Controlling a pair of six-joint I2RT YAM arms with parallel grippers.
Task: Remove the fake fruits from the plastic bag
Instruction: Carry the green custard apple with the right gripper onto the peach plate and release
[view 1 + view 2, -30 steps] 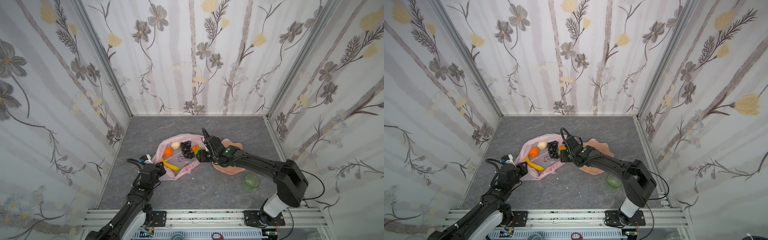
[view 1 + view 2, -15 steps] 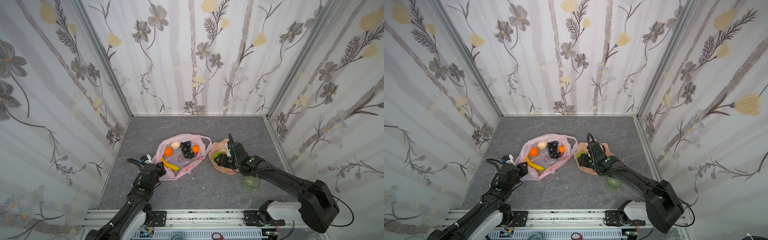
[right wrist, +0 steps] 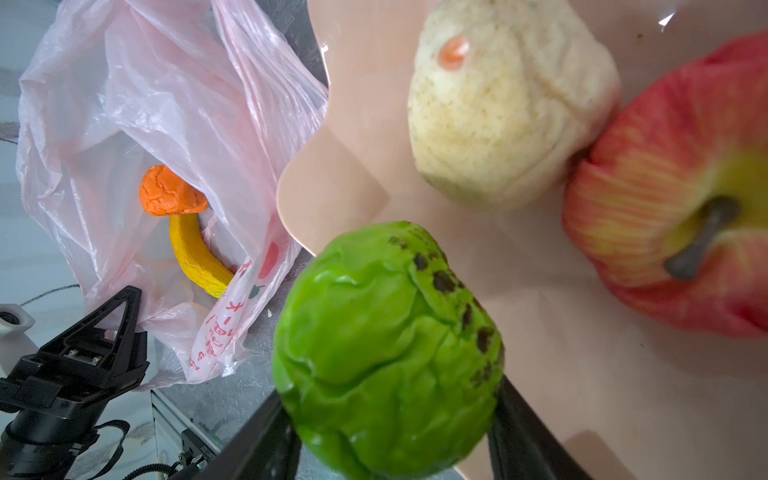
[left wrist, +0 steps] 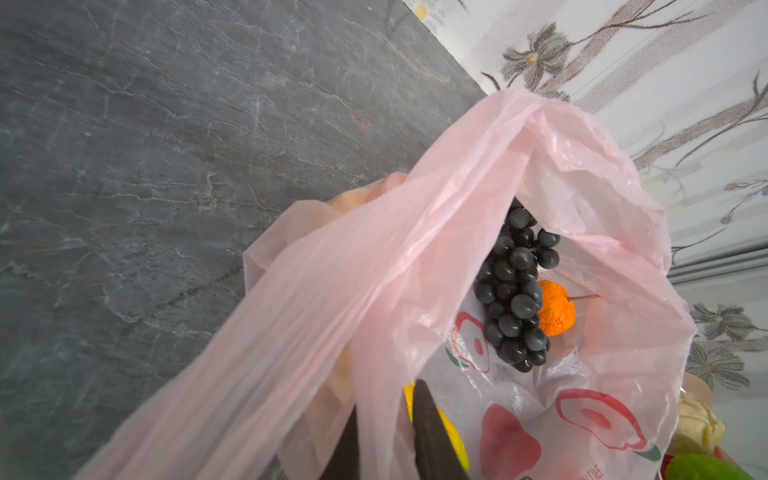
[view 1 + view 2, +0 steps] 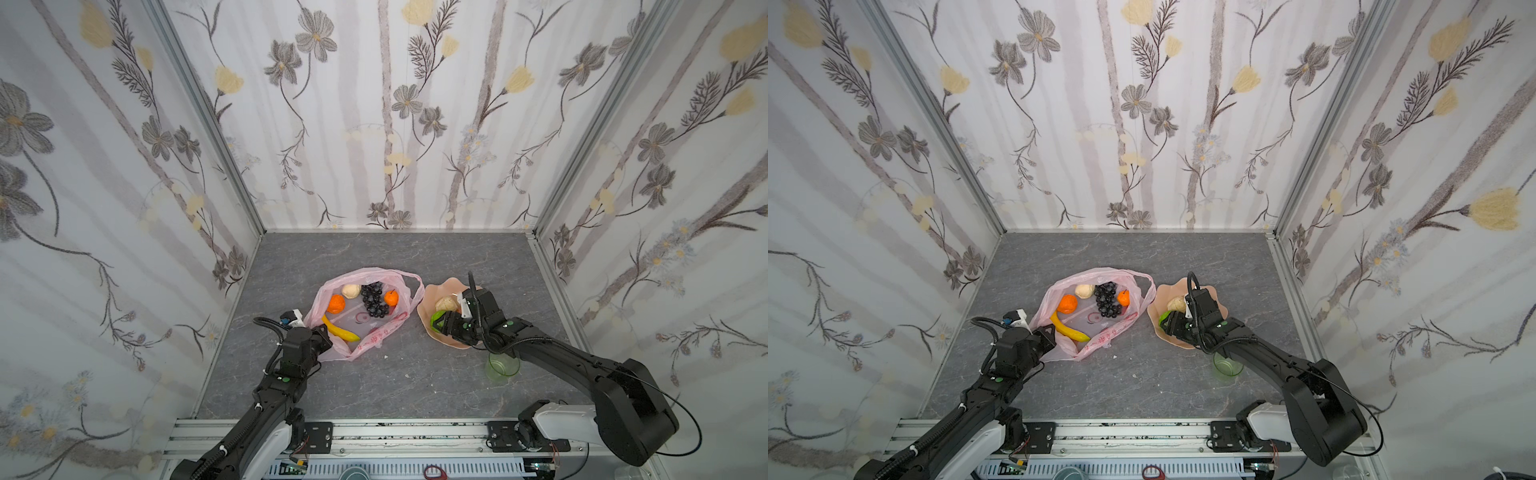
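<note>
Over the peach plate, the right gripper, having carried the green bumpy fruit from the plastic bag, clasped it beside the apple and beige piece, while the left gripper pinched the bag's rim; banana, grape bunch and three others remained bagged.

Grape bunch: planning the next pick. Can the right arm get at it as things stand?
Probably not yet: the right fingers are shut on the green fruit over the plate. Once emptied, likely yes; the grape bunch lies uncovered in the open bag.
</note>
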